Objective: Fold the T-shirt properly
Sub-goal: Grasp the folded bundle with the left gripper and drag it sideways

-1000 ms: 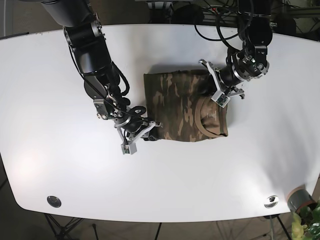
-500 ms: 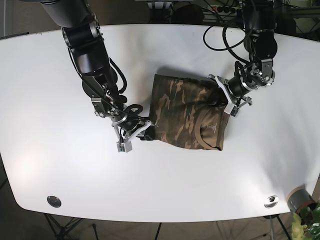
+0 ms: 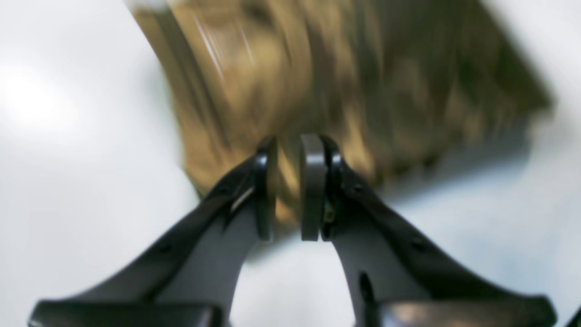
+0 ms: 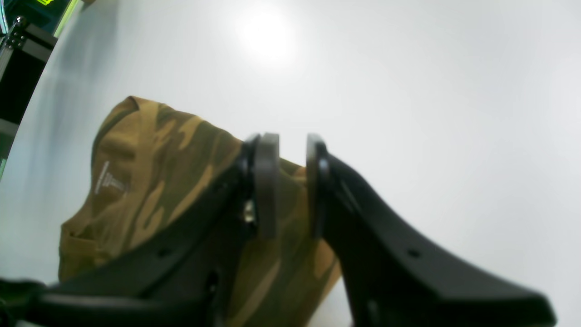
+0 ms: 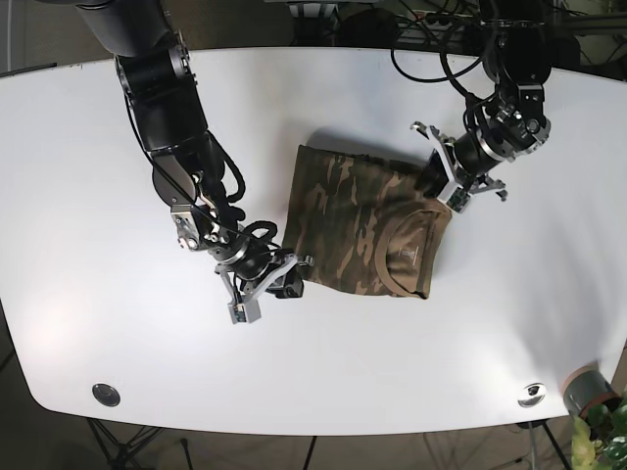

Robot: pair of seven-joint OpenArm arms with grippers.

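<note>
The camouflage T-shirt (image 5: 343, 215) lies folded in the middle of the white table (image 5: 98, 196), neck label up and slightly askew. At its lower left corner my right gripper (image 5: 277, 281) has its fingers nearly together; in the right wrist view the cloth (image 4: 136, 181) runs up between them at the gripper (image 4: 286, 181). The left gripper (image 5: 443, 186) sits at the shirt's upper right edge. The left wrist view is motion-blurred, with the shirt (image 3: 363, 81) beyond the gripper (image 3: 288, 181) and brown cloth in its narrow gap.
Two round metal fittings (image 5: 105, 394) (image 5: 531, 394) sit near the table's front edge. A grey pot with a plant (image 5: 588, 392) stands off the front right corner. Cables hang behind the table's far edge.
The shirt has turned and slid a little, its right side dropping toward the front. The right gripper moved slightly forward with its corner; the left gripper shifted up and right along the edge.
</note>
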